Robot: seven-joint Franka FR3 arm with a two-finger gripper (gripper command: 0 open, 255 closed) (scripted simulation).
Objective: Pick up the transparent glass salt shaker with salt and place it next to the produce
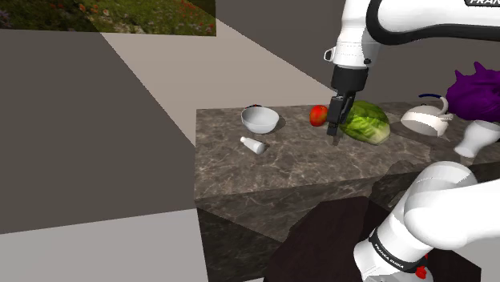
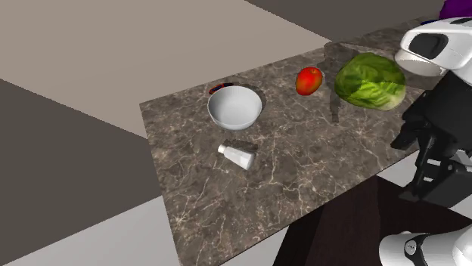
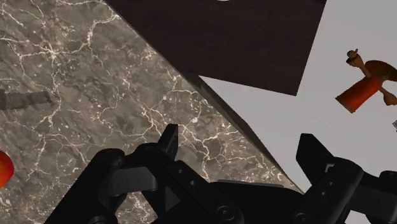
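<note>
So nearest the shoulder camera you've got the dark box stand (image 1: 320, 240), then the dark veined marble countertop (image 1: 304, 172). The small see-through salt shaker with white salt inside (image 1: 253, 145) is tipped over on its side on the counter, just beside the round white bowl (image 1: 260, 120), at roughly 6 o'clock from it, and the second exterior view puts the shaker (image 2: 237, 155) and bowl (image 2: 235, 106) the same way. The all-black two-finger gripper (image 1: 335, 134) points down over the counter well apart from the shaker, about 3 o'clock of it. In the wrist view the gripper (image 3: 240, 145) has its fingers spread wide with nothing between them. It sits between the small red round fruit (image 1: 318, 115) and the leafy green lettuce head (image 1: 364, 122). Farther off around 3 o'clock there's a white teapot (image 1: 425, 120) and a purple leafy thing (image 1: 474, 86).
</note>
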